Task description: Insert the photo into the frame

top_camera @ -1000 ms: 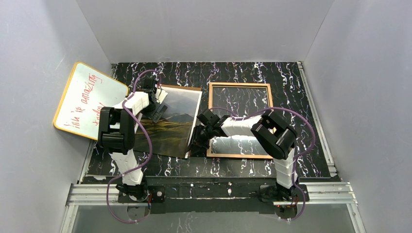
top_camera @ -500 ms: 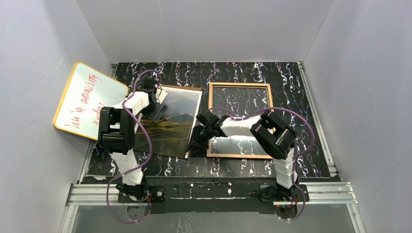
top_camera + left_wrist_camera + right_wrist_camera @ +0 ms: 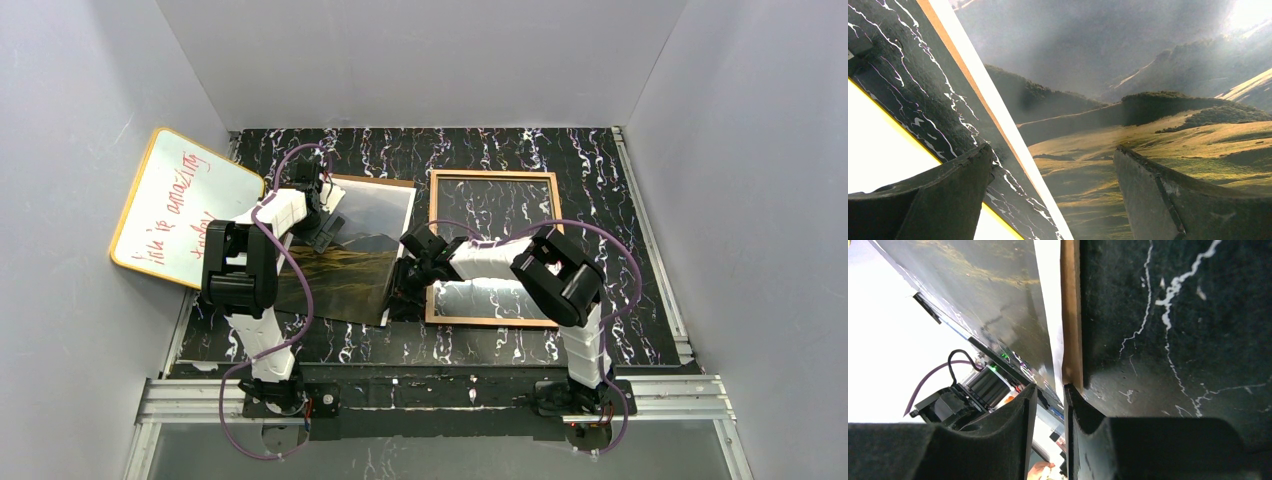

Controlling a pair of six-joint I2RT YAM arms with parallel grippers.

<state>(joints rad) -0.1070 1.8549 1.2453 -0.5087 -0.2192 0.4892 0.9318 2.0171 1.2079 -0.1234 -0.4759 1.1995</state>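
Glossy photo [image 3: 355,255] edge sits between right hand [image 3: 1048,405] fingers.

whiteboard [image 3: 180,210] crowding left, frame [image 3: 493,248] interior open

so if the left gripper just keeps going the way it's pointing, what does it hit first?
Most likely the photo. In the left wrist view the left gripper is open and aimed down at the print's left border, where a brown board shows beneath. One finger sits over the black tabletop, so depth is uncertain.
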